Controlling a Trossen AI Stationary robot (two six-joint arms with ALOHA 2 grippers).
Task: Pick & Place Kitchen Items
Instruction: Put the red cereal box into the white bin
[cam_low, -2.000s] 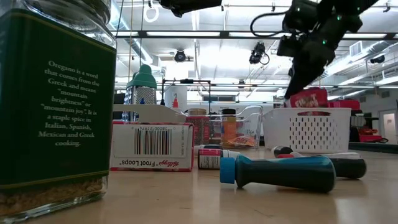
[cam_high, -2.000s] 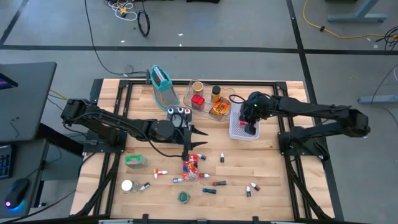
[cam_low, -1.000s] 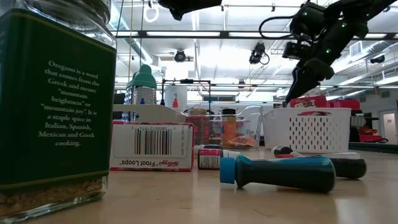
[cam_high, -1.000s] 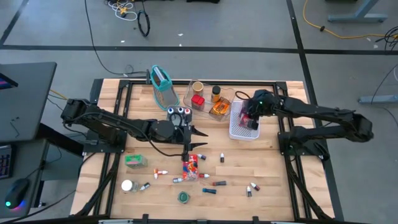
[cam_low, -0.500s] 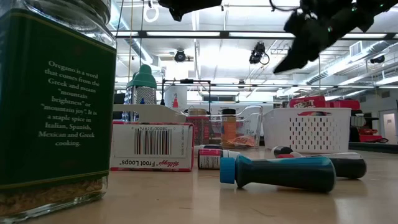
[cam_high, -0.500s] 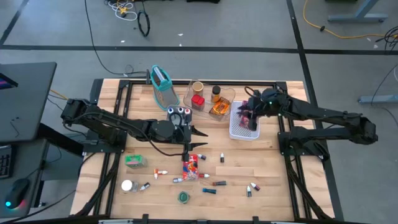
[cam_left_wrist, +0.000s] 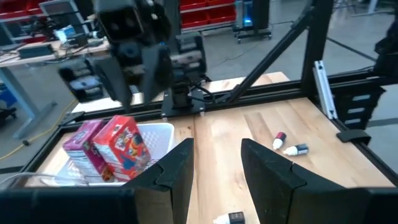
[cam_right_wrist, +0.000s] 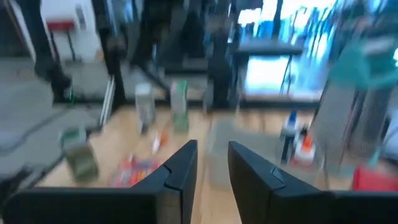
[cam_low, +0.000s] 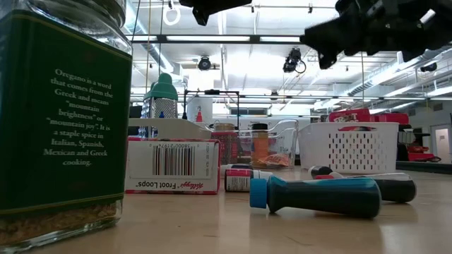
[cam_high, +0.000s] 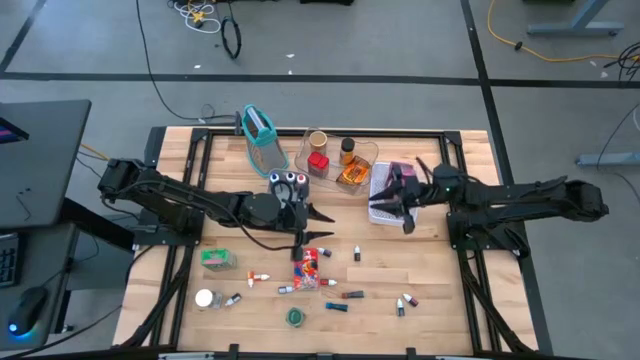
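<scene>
Now that the right hand (cam_high: pixel 400 203) has lifted out of the white basket (cam_high: pixel 378 208) with fingers apart and empty, the red packet (cam_left_wrist: pixel 123 144) stays inside (left hand (cam_high: pixel 303 232) waits, narrowly parted), so another item comes next.

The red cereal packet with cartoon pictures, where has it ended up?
The red cereal packet stands in the white perforated plastic basket at the table's right rear, beside a pink packet, right of the clear tray of jars.
</scene>
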